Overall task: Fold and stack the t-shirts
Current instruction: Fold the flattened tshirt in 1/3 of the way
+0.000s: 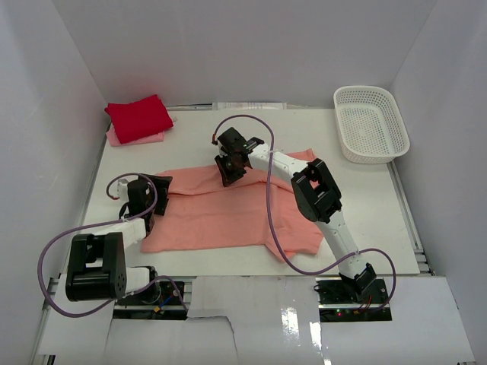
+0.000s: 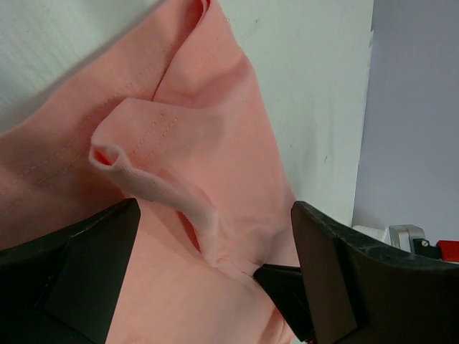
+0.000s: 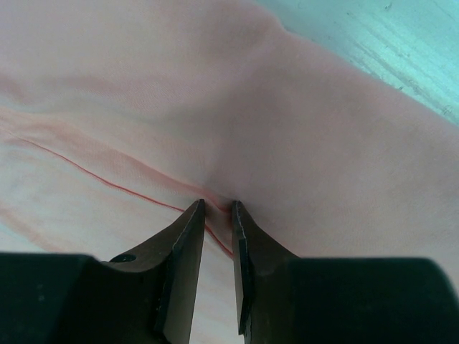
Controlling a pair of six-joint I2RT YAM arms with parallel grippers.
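1. Nearest the arm bases, the left gripper (image 2: 214,251) stood at the left end of the salmon-pink t-shirt (image 1: 221,217). Its fingers were spread wide to either side of a raised ridge of cloth. We judged it was set there to take that end, with nothing nipped yet.
2. The salmon-pink t-shirt lay across the middle of the table (image 1: 365,205) as a long band running left to right, apparently folded over once along its length.
3. Beyond it, the right gripper (image 3: 217,215) sat at the shirt's far edge, its fingers pressed nearly together on a small tuck of cloth beside a stitched line. We took this hold as meant for carrying that edge over in a fold.
4. Farthest off, the red t-shirt (image 1: 138,118) lay folded on the pale pink t-shirt (image 1: 114,138) in the far left corner, which we read as the stack. The white basket (image 1: 340,125) stood well apart at the far right.
5. The right arm covered part of the shirt's right end, so we could not tell how the sleeve there lay. The red t-shirt hid most of the pale pink one.
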